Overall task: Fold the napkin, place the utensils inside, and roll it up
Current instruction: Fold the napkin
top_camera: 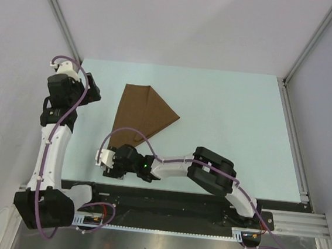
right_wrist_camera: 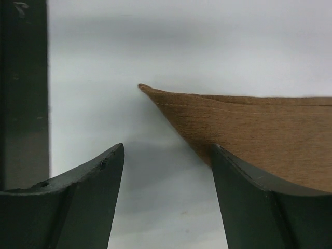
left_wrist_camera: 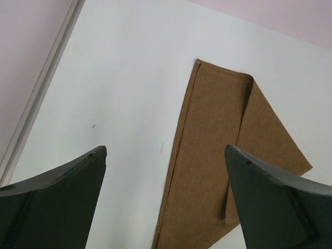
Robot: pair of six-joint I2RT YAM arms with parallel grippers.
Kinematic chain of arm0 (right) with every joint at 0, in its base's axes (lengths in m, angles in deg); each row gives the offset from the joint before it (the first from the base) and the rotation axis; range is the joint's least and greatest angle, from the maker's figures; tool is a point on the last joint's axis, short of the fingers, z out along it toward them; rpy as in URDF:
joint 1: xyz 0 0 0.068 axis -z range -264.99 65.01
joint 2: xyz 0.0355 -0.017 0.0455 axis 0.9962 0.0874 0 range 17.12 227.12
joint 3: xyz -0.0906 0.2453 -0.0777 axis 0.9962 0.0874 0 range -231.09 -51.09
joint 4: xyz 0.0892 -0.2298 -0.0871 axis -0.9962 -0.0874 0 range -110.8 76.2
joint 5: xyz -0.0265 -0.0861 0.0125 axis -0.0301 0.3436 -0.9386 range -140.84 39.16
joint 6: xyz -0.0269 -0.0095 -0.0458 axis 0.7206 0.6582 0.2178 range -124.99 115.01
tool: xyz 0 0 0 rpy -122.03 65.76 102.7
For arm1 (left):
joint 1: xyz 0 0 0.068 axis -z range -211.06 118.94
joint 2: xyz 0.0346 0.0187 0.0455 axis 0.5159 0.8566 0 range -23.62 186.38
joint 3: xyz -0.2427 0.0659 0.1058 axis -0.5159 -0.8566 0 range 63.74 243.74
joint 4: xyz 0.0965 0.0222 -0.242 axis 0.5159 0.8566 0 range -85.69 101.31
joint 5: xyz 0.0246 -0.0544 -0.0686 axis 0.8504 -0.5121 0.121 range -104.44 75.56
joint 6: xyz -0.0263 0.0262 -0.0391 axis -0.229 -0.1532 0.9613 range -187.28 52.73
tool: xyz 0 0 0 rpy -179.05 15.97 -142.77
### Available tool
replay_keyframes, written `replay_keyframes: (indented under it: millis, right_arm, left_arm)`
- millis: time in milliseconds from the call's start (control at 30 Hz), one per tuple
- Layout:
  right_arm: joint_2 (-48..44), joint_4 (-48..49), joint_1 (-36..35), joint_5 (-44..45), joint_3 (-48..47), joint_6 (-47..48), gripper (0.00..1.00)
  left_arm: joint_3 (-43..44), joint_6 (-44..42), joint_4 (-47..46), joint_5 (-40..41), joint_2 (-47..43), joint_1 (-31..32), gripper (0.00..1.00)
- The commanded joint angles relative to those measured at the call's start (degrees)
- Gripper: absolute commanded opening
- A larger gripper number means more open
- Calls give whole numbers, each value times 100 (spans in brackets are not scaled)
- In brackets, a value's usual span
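The napkin is a dark-brown cloth lying flat on the table, folded into a long wedge with one flap laid over it. My left gripper hovers to its left, open and empty. In the left wrist view the napkin runs between and beyond the left gripper. My right gripper sits low by the napkin's near corner, open with nothing between its fingers. In the right wrist view the napkin lies just past the right gripper, its pointed corner slightly lifted. The utensils are out of view.
The pale table has a metal rail along its right edge and another rail along the left. Plain walls close in the back and sides. The right arm's elbow lies across the near edge.
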Motion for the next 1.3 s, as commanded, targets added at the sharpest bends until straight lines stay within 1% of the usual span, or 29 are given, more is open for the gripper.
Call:
replay_keyframes:
  millis: [0, 167, 233, 333, 667, 733, 767, 1000, 1200, 1233, 1267]
  right_arm:
    - [181, 1023, -29, 821, -10, 741, 72]
    - [437, 1655, -152, 1173, 8, 1250, 71]
    - [577, 1613, -161, 1103, -71, 1418, 71]
    - [674, 1525, -170, 910, -186, 1453, 68]
    - [709, 1410, -188, 330, -177, 1339, 53]
    - [745, 1393, -196, 294, -212, 1331, 52]
    - [788, 1375, -196, 138, -238, 1322, 52]
    - [1113, 1209, -196, 110, -651, 1243, 47]
    - [1228, 997, -179, 224, -854, 1120, 34]
    - [1219, 1006, -188, 233, -845, 1085, 30]
    - [1202, 1015, -188, 233, -793, 1067, 28]
  left_arm:
    - [-85, 283, -351, -537, -47, -223, 100]
    - [-146, 485, -483, -995, 67, -522, 100]
    - [-173, 582, -545, -1205, 93, -654, 100]
    - [-191, 644, -562, -1312, 146, -768, 100]
    - [-226, 697, -615, -1452, 164, -812, 100]
    - [-235, 723, -641, -1479, 181, -812, 100]
    - [-235, 732, -642, -1505, 181, -812, 100]
    - [-243, 785, -668, -1646, 251, -839, 100]
    - [-252, 802, -677, -1690, 252, -865, 100]
    - [-252, 811, -677, -1698, 252, -865, 100]
    - [-252, 820, -668, -1716, 252, -874, 100]
